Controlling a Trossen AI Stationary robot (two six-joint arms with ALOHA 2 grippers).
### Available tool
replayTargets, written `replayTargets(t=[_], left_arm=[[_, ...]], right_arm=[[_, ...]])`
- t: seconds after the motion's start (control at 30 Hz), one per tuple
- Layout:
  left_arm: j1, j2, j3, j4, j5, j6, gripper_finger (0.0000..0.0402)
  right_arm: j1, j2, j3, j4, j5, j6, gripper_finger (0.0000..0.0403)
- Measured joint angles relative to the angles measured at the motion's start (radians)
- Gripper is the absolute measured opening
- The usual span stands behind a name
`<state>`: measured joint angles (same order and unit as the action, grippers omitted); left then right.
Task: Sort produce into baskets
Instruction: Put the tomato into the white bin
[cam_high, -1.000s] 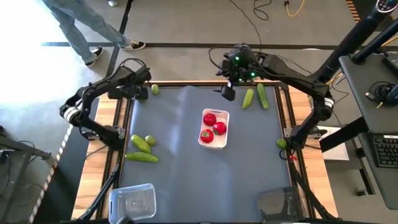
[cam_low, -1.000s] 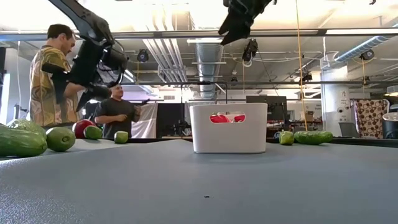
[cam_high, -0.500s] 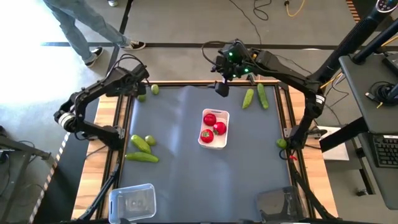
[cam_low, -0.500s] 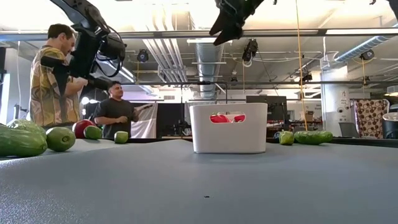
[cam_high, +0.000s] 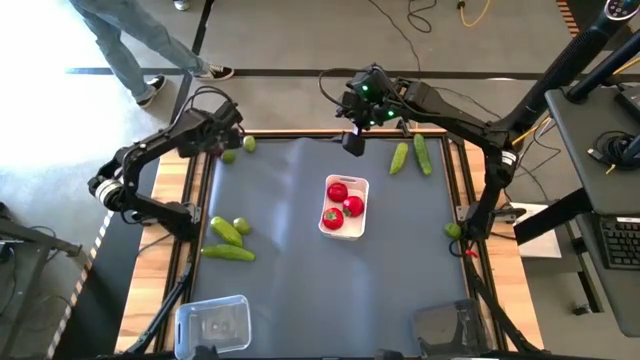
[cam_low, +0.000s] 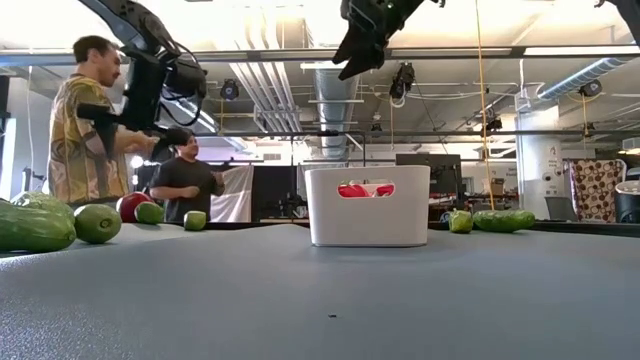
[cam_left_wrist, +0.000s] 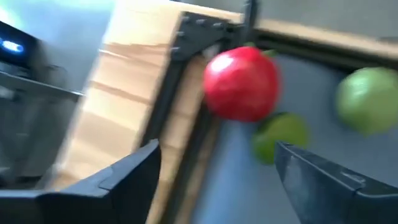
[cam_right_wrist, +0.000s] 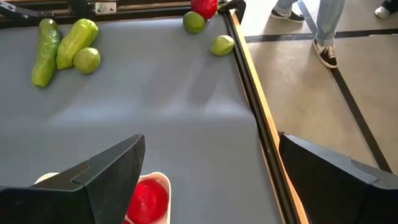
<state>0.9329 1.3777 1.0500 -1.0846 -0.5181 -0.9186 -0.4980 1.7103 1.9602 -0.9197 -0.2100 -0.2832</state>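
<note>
Left gripper (cam_high: 222, 141) hanging spread and empty over the table's far left corner.
Its wrist view is showing a tomato (cam_left_wrist: 241, 83) there beside two limes (cam_left_wrist: 367, 99); overhead, arm hides it. Right gripper (cam_high: 352, 140), spread, is hovering beyond the white tray (cam_high: 360, 225), mat (cam_high: 290, 250) open around.

The left gripper (cam_high: 222, 143) hangs raised at the desk's far left corner — jaws apart. The right gripper (cam_high: 352, 140) hovers high over the far edge, jaws spread wide.
</note>
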Motion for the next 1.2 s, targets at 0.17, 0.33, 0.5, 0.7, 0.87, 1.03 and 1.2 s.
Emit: replayTargets(t=[0.17,0.33,0.5,0.7,0.87,1.03,1.2], left_arm=[[-0.002,0.029,-0.006,0.097,-0.069,-0.159,0.0334],[-0.001,0.086,-0.007,0.155,-0.118,-0.298,0.0341],[0.018,0.190,-0.009,0.168,-0.110,-0.392,0.0342],[0.076,0.268,-0.008,0.171,-0.019,-0.546,0.0342],[0.093,0.275,-0.001,0.186,-0.016,-0.603,0.0342],[0.102,0.298,-0.001,0.196,-0.015,-0.713,0.0342],[0.107,0.330,-0.002,0.219,-0.019,-0.731,0.0342]], right_arm=[[0.000,0.000,0.000,-0.013,0.000,-0.007,0.0364],[0.000,0.000,0.000,-0.072,0.000,-0.019,0.0364],[0.000,0.000,0.000,-0.138,0.000,-0.028,0.0364],[0.000,0.000,0.000,-0.154,-0.001,-0.048,0.0364],[0.000,-0.001,0.000,-0.157,-0.004,-0.068,0.0364],[0.000,-0.001,0.000,-0.165,-0.004,-0.085,0.0364],[-0.005,-0.001,0.000,-0.170,-0.004,-0.092,0.0364]])
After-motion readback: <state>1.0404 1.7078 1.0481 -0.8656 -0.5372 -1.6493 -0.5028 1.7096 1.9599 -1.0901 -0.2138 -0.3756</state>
